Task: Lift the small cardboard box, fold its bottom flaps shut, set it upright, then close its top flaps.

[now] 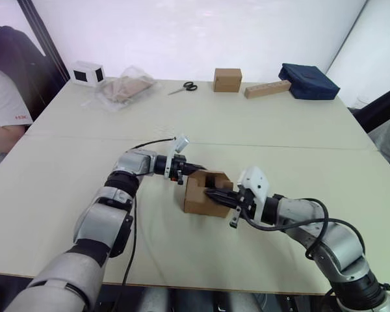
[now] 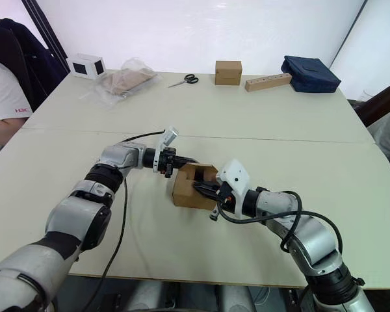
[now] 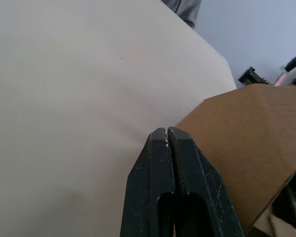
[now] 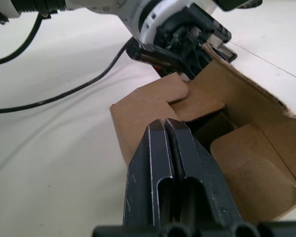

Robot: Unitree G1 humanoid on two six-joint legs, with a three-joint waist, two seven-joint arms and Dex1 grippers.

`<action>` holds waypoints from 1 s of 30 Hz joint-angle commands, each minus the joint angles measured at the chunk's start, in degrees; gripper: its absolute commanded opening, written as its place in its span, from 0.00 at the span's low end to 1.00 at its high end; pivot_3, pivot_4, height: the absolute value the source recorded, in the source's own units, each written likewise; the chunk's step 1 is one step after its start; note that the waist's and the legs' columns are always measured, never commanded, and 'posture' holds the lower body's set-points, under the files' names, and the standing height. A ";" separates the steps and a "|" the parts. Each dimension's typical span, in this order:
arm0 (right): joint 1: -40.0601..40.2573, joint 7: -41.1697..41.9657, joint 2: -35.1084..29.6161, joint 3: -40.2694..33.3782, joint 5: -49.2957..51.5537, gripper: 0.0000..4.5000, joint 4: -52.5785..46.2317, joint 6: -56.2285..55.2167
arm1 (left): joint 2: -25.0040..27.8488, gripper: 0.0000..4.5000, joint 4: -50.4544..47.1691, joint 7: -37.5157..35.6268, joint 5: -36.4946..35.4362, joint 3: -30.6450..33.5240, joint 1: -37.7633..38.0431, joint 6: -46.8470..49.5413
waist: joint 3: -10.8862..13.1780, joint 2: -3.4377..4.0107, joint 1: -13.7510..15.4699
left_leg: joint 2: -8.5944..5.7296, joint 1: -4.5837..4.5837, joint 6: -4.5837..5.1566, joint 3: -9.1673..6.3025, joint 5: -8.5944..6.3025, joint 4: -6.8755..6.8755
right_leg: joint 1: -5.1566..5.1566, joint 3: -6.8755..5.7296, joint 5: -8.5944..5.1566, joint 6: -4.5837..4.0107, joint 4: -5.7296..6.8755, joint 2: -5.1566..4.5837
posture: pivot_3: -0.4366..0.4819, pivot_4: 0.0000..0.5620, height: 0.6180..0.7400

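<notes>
Pale table (image 1: pixel 65 169) carrying small cardboard box (image 1: pixel 198 195) near its middle. Lying along far edge: white cube (image 1: pixel 88 73), plastic bag (image 1: pixel 125 88), scissors (image 1: pixel 184 87), cardboard cube (image 1: pixel 227 80), tan block (image 1: pixel 267 89), navy pouch (image 1: pixel 308 82).

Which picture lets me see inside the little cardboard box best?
The right wrist view: the small cardboard box opens toward that camera, so its inner flaps show. The eye views show it whole on the table between both arms. The left wrist view shows an outer flap.
</notes>
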 commanded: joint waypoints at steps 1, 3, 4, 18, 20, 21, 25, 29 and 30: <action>-1.03 1.22 -0.38 0.97 -1.83 0.00 0.44 -1.33 | 0.54 0.01 -4.50 -1.54 0.39 -1.49 1.69 2.19 | 0.00 0.00 0.00 | 0.00 0.00 0.00 0.00 0.00 0.00 | 0.00 0.00 0.00 0.00 0.00 0.00 | 0.48 0.27 1.00; -1.17 1.70 -0.44 1.70 -2.53 0.00 0.89 -1.13 | 0.92 0.01 -6.07 -1.81 0.41 -2.09 2.51 3.48 | 0.00 0.00 -0.02 | 0.00 0.00 0.00 0.00 0.00 0.00 | 0.00 0.00 0.00 0.00 0.00 0.00 | 0.48 0.27 1.00; -1.18 1.88 -0.51 2.10 -3.18 0.00 1.19 -1.38 | 1.10 0.01 -6.79 -1.90 0.23 -2.23 2.78 4.15 | 0.00 0.00 -0.01 | 0.01 0.00 0.00 -0.01 0.00 0.00 | 0.00 0.00 0.00 0.00 0.00 0.00 | 0.48 0.27 1.00; -0.66 2.78 0.10 1.31 -4.44 0.00 1.46 -2.42 | 8.68 0.01 -24.38 1.49 -7.97 5.96 4.60 12.94 | 0.01 0.00 -0.31 | 0.04 -0.01 0.00 -0.02 0.00 0.00 | -0.03 0.00 0.00 0.00 0.01 0.00 | 0.48 0.27 1.00; -0.42 2.71 0.16 0.76 -4.15 0.00 1.25 -2.41 | 11.28 0.01 -33.01 -0.20 -12.69 6.85 6.73 18.90 | 0.01 0.01 -0.36 | 0.06 -0.02 0.00 -0.04 0.00 -0.02 | -0.05 0.00 0.00 0.00 0.02 -0.02 | 0.48 0.27 1.00; -0.29 2.66 0.23 0.56 -4.02 0.00 1.13 -2.39 | 12.37 0.01 -36.51 -0.91 -14.79 7.18 7.88 21.14 | 0.00 0.02 -0.38 | 0.06 -0.01 -0.01 -0.03 0.00 -0.02 | -0.05 0.00 0.00 0.00 0.02 -0.02 | 0.48 0.27 1.00; 0.14 2.82 0.10 0.00 -3.69 0.00 0.77 -2.29 | 15.87 0.01 -47.08 -2.66 -19.37 5.29 14.02 24.67 | -0.02 0.06 -0.33 | 0.04 0.02 -0.01 -0.02 0.00 -0.03 | 0.00 0.01 -0.01 -0.01 0.03 -0.08 | 0.48 0.27 1.00; 0.50 2.79 0.03 -0.53 -3.47 0.00 0.29 -2.06 | 17.48 0.01 -52.62 -1.78 -20.53 2.61 18.34 25.26 | -0.01 0.06 -0.11 | 0.03 0.02 -0.01 -0.02 0.00 -0.01 | 0.00 0.01 -0.12 -0.22 0.02 -0.08 | 0.48 0.27 1.00; 0.54 2.68 0.02 -0.72 -3.45 0.00 0.22 -1.98 | 17.72 0.01 -53.39 -1.44 -20.25 1.69 19.38 24.76 | -0.01 0.05 -0.06 | 0.03 0.02 -0.01 -0.02 0.00 0.00 | 0.01 0.01 -0.12 -0.23 0.02 -0.08 | 0.48 0.27 1.00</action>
